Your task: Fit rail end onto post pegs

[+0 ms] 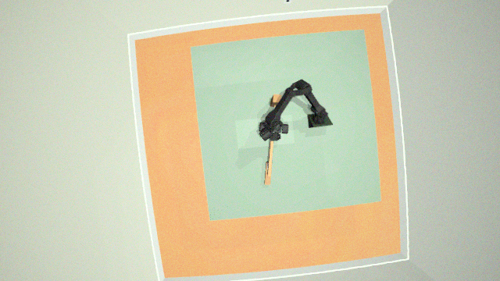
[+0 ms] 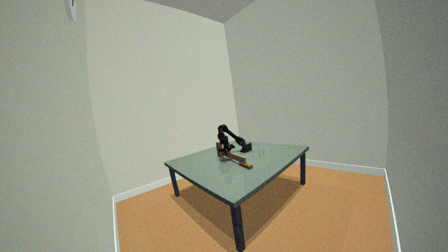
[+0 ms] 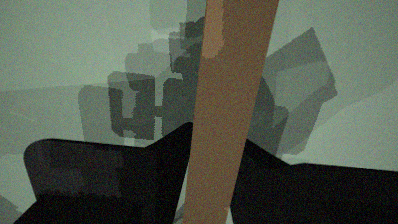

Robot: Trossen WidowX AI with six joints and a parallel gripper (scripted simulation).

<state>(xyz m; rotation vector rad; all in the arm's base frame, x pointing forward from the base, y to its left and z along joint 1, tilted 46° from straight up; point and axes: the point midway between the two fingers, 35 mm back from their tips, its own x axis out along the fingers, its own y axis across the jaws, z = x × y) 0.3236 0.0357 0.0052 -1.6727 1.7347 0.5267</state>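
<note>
One arm (image 1: 301,87) (image 2: 222,129) stands on one dark base (image 1: 312,124) (image 2: 248,148), nearer the right edge of the counter (image 1: 351,176) (image 2: 199,171) than the left edge in the top view. Its one gripper (image 1: 272,134) (image 2: 225,151) (image 3: 218,145) is closed down to a narrow gap on the one bed rail (image 1: 270,158) (image 2: 238,157) (image 3: 230,75), with one of its two black fingers on each side of the wood. The rail lies left of the counter's middle, its length running roughly along the left edge. Its far end is at the one low footboard block (image 1: 267,182) (image 2: 249,166), which is the piece nearest the bottom edge, with a wide strip of counter between them. The one wooden post (image 1: 276,100) (image 2: 218,148) stands beyond the gripper, on the side towards the top edge and well in from both top corners. The gripper and arm cover the rail's near end, so the pegs, the holes and any contact with the post cannot be made out, nor can it be told whether the rail is level. There is broad room between rail and left edge, and more towards the bottom right corner. Three counter legs (image 2: 238,227) show in the exterior view.
</note>
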